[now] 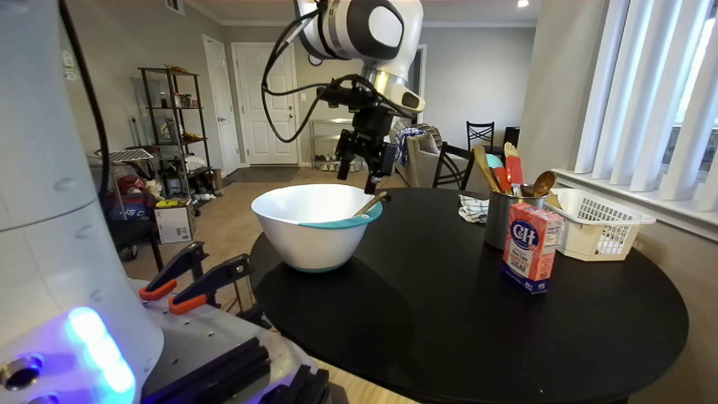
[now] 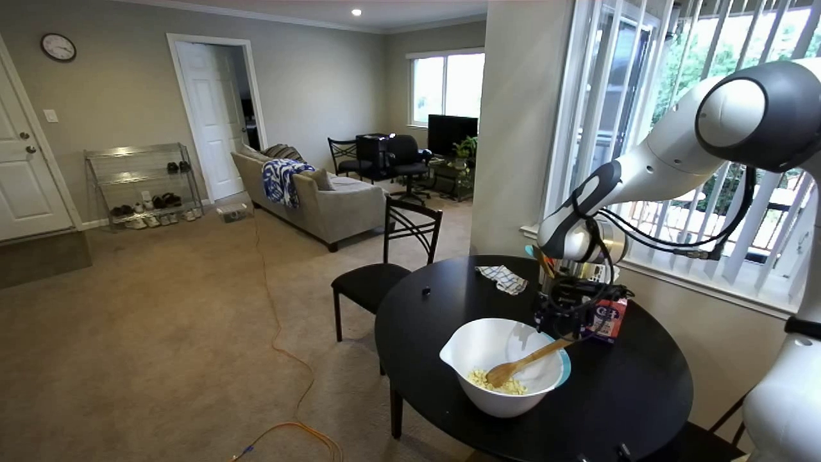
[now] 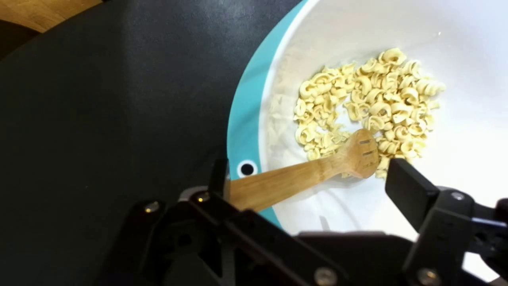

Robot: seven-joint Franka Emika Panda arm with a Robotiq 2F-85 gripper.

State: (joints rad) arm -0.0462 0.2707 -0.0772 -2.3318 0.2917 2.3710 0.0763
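I see a slotted wooden spoon propped aslant in a white mixing bowl, its head among pale, curled pasta spread across the bottom, its handle crossing the teal stretch of rim. In both exterior views, I find the bowl upright near the edge of a round black table.

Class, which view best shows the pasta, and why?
The wrist view: the pasta appears large, its curls distinct. Exterior views either show it small, partly covered by the spoon, or hide it inside the bowl.
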